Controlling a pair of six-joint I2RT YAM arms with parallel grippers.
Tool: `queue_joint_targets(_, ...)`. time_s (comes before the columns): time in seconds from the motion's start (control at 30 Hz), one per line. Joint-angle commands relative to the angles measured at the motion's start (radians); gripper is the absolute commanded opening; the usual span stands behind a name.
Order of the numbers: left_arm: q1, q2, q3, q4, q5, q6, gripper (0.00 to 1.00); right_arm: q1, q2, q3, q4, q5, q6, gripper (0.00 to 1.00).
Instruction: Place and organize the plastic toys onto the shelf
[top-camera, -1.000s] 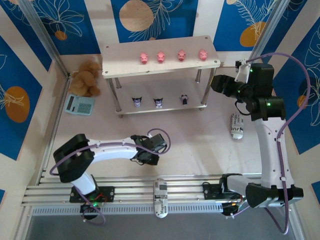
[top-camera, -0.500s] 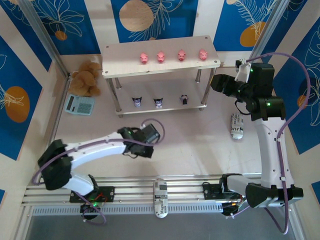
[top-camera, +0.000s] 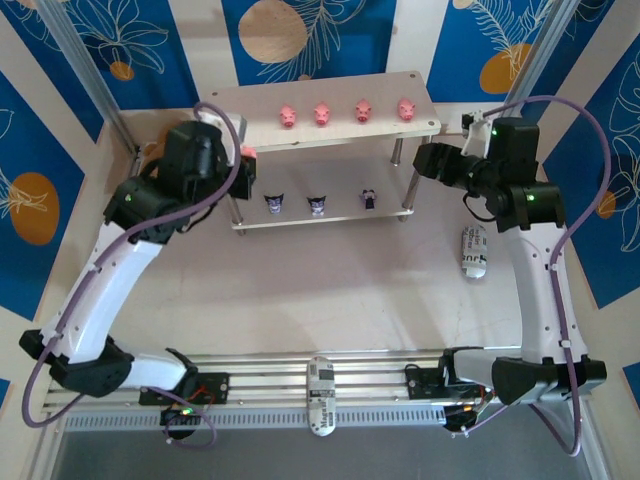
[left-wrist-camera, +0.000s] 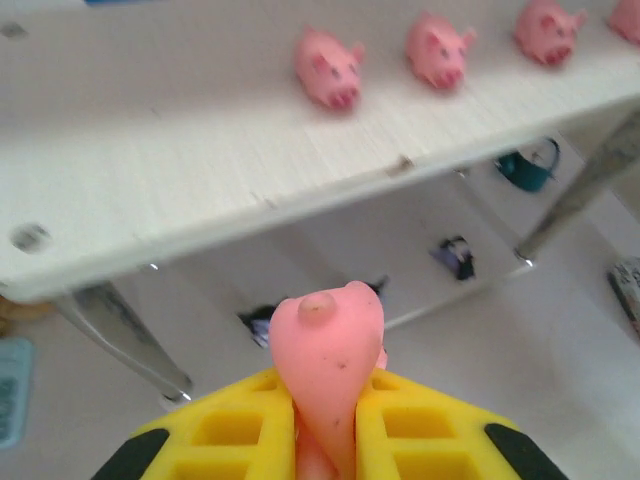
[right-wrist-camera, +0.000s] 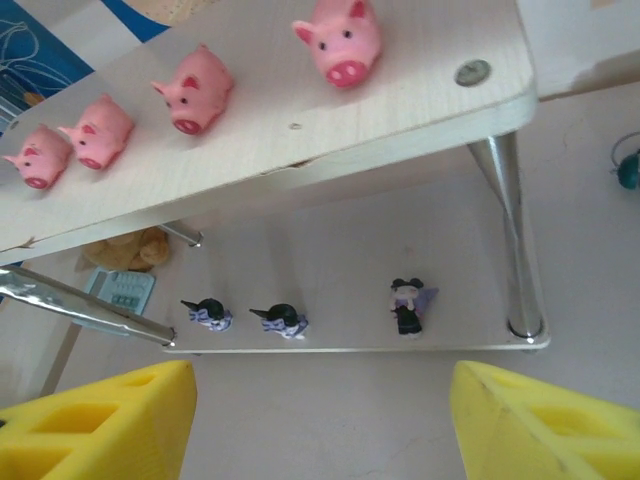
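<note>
Left wrist close-up: a pink pig (left-wrist-camera: 328, 335) sits pinched between the left gripper (left-wrist-camera: 325, 400)'s yellow pads (left-wrist-camera: 230, 425), just below the shelf (left-wrist-camera: 200, 170)'s top board. Overhead, it's only a pink speck. The right gripper (right-wrist-camera: 320, 420) gapes wide, with four pigs (right-wrist-camera: 193, 90) above and three dark figurines (right-wrist-camera: 408, 303) below. The left arm has swung from the lower-centre worktop (top-camera: 350, 280) to upper left.
</note>
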Motion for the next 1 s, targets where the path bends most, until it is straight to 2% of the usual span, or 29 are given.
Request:
queue_joint_targets(0.0, 0.068, 0.073, 0.092, -0.022, 0.015, 0.117, 0.18, 0.029, 0.008, 0.054, -0.007, 0.016, 0.005, 0.69)
queue_joint_targets(0.3, 0.199, 0.209, 0.189, 0.063, 0.123, 0.111, 0.18, 0.076, 0.049, 0.100, -0.020, 0.050, 0.000, 0.69)
queue_joint_targets(0.63, 0.231, 0.347, 0.276, 0.108, 0.185, 0.092, 0.18, 0.105, 0.080, 0.107, -0.017, 0.072, -0.008, 0.69)
queue_joint_targets(0.97, 0.244, 0.430, 0.343, 0.100, 0.199, 0.085, 0.18, 0.104, 0.102, 0.101, -0.014, 0.074, -0.015, 0.69)
